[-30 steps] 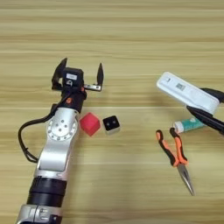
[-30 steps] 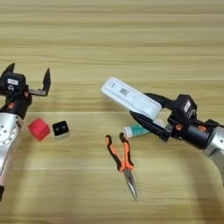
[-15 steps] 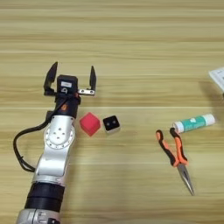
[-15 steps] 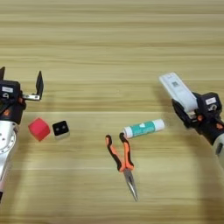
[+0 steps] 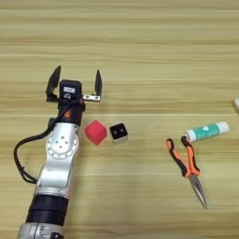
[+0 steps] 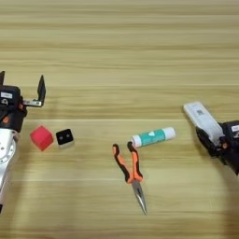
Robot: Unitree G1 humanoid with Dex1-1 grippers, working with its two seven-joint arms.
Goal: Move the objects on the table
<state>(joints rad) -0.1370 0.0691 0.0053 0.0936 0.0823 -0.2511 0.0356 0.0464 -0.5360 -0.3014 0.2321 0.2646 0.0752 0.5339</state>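
While the left gripper [image 5: 74, 83] hangs over the left part of the wooden table [image 5: 140, 46] with its two black fingers [image 5: 98, 81] spread wide apart and nothing between them, the right gripper [image 6: 211, 135] sits at the right edge of the frame, its fingers clamped on the long white rectangular device [image 6: 202, 120], which tilts up and to the left out of its grasp. Just below the left gripper, beside the silver forearm, a small red cube [image 5: 95, 132] lies on the wood, and the tiny black cube with white dots [image 5: 118, 132] sits just to its right, close but apart. Lower right of centre, the orange-black-handled pliers [image 6: 129, 167] lie with the nose pointing down toward the bottom edge. Right above their handles, the white tube with teal label [image 6: 153, 137] lies slanted, its right end higher.
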